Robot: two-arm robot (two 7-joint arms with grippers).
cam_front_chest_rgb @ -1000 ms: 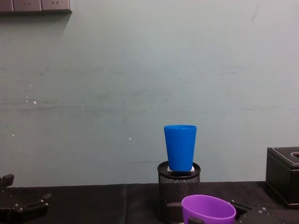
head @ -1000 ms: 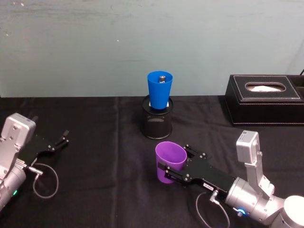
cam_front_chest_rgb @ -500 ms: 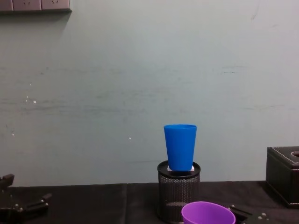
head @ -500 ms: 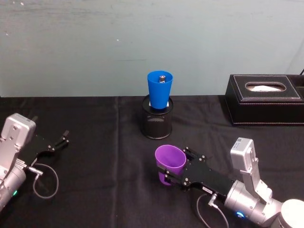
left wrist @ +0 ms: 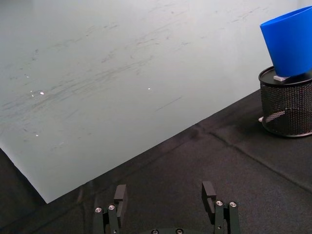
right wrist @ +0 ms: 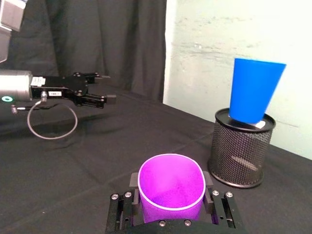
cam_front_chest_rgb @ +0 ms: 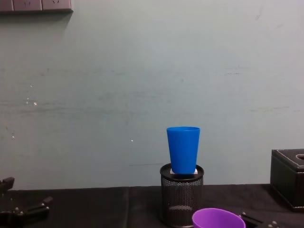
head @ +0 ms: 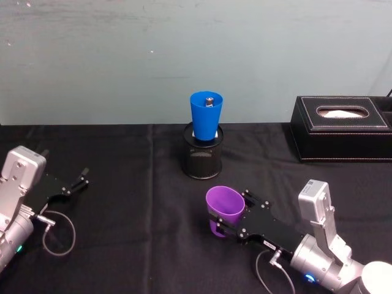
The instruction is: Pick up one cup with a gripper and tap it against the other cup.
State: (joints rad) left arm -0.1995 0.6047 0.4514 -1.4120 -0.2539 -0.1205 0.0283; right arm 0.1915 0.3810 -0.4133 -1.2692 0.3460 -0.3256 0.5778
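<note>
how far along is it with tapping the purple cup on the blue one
Done: the right gripper is shut on the purple cup, apparently just off the black cloth.
In hand: carrying it; the blue cup sits apart, on the mesh pen holder toward the wall.
Left: set the purple cup down and let go; the tap is apparently done.
The left gripper is open, idle at the table's left.

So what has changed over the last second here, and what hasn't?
The right gripper, shut on the purple cup, has carried it slightly to the robot's right and back toward the robot, so it sits lower in the chest view. Its grip is unchanged. The blue cup stays on the mesh pen holder, and the left gripper stays parked, open, on the left.
</note>
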